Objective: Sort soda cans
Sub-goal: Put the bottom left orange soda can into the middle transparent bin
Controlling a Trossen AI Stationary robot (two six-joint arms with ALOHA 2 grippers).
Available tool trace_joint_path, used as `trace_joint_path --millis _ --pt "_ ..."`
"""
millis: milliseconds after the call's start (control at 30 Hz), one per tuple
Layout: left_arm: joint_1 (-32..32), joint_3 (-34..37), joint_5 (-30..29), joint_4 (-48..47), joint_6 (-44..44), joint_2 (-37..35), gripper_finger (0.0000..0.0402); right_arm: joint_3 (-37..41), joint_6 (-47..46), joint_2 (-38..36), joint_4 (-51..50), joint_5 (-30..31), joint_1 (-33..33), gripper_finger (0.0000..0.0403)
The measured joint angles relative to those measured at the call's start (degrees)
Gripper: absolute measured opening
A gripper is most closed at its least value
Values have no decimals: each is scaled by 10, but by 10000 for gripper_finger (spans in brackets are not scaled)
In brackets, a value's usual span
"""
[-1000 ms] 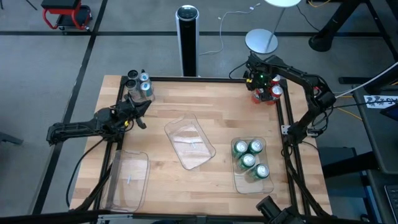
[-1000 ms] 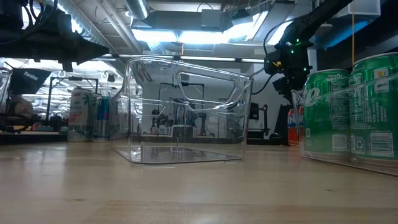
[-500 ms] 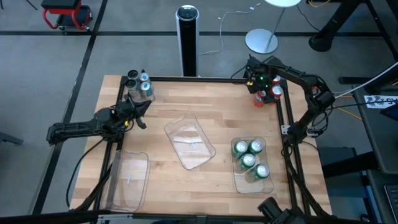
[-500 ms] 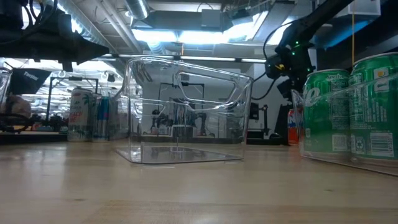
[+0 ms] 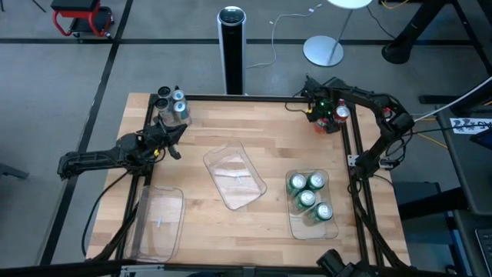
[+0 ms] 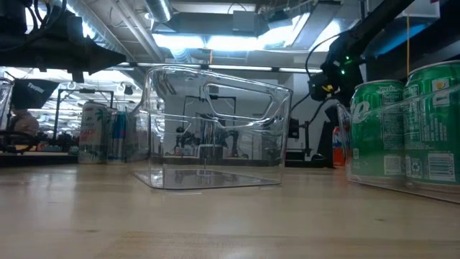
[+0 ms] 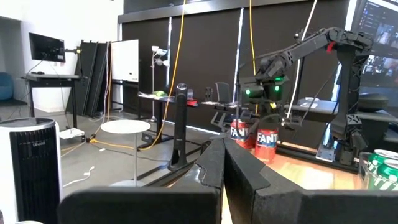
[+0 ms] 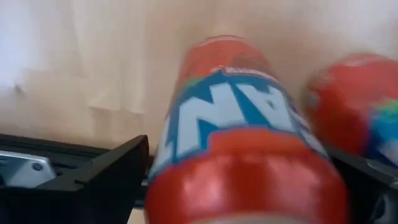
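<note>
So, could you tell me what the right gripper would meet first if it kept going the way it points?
Most likely the red can straight ahead of the open right gripper; depth is unclear.

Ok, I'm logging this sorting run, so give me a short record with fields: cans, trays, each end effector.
green cans: four, in the tray on the right
red cans: far right corner
silver cans: far left corner
middle tray: no cans
left tray: no cans
right end effector: open, around a red can
left end effector: shut, holds nothing
</note>
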State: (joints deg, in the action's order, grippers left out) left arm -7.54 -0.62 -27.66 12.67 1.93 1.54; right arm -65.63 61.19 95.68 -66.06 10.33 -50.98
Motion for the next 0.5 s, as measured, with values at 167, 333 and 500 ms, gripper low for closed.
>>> trace_joint_path --millis 167,333,500 --pt "0 0 0 4 1 0 0 26 -2 -1 27 -14 0 390" --pt "0 0 0 6 2 0 0 31 6 -2 47 -20 0 390" --pt "0 0 0 3 1 0 0 31 8 -2 47 -15 0 352"
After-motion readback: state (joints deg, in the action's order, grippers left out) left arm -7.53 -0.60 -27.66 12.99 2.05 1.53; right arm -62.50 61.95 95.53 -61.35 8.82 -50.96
